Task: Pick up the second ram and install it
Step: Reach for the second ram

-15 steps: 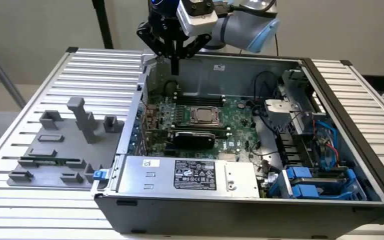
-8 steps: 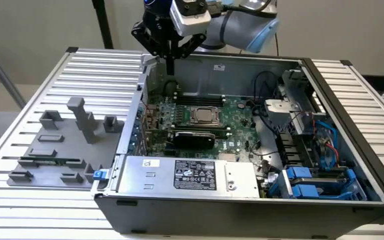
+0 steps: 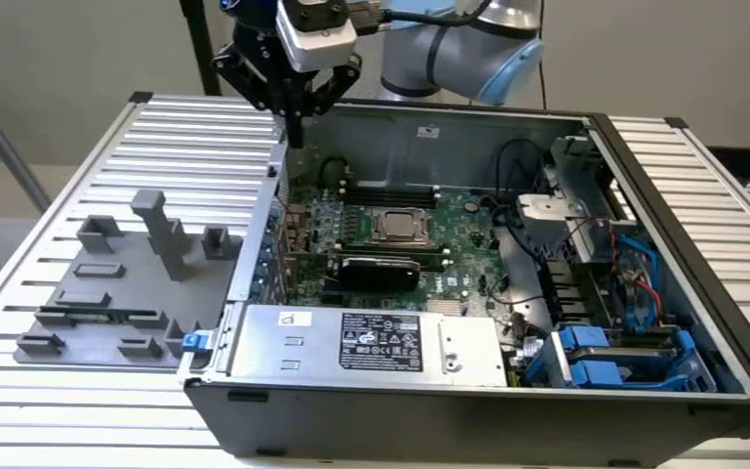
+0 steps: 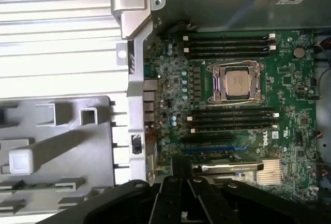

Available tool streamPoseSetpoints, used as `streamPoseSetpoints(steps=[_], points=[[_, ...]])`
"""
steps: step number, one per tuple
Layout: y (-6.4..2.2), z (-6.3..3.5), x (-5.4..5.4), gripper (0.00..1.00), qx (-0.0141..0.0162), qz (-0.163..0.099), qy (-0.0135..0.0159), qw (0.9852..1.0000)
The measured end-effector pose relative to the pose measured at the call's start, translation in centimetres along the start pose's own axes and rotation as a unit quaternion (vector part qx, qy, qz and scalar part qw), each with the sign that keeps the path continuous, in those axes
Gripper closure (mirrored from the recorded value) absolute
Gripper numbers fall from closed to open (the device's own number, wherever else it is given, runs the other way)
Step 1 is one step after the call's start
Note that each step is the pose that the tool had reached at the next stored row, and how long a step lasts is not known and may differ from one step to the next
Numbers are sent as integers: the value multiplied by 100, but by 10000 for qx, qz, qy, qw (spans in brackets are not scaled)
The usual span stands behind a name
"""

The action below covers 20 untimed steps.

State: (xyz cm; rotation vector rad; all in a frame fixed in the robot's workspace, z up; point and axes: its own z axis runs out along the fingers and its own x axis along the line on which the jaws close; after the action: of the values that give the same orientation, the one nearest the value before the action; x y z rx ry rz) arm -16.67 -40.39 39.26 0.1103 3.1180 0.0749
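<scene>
Gripper point(image 3: 294, 125) at top of exterior view, above upper-left corner of open case point(image 3: 479, 420). Fingers pressed together, nothing between. Second ram point(image 3: 89, 315) lies in gray fixture point(image 3: 156, 234), lower left, well apart. Pickup and install both undone.

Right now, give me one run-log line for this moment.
pincer: above the case corner, exterior view's left | second ram: lying in the gray fixture, untouched | motherboard: exposed

Green motherboard point(image 3: 460, 220), dark-green second ram point(image 3: 82, 315), gray fixture point(image 3: 167, 234), black gripper point(image 3: 296, 137) and blue caddies point(image 3: 597, 357).
</scene>
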Motion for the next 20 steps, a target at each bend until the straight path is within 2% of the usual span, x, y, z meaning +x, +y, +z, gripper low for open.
streamPoseSetpoints(steps=[9, 20], points=[[-53, 24, 405, 100, 1, 0, 0, 10000], [-100, 169, 908, 100, 8, 0, -1, 10000]])
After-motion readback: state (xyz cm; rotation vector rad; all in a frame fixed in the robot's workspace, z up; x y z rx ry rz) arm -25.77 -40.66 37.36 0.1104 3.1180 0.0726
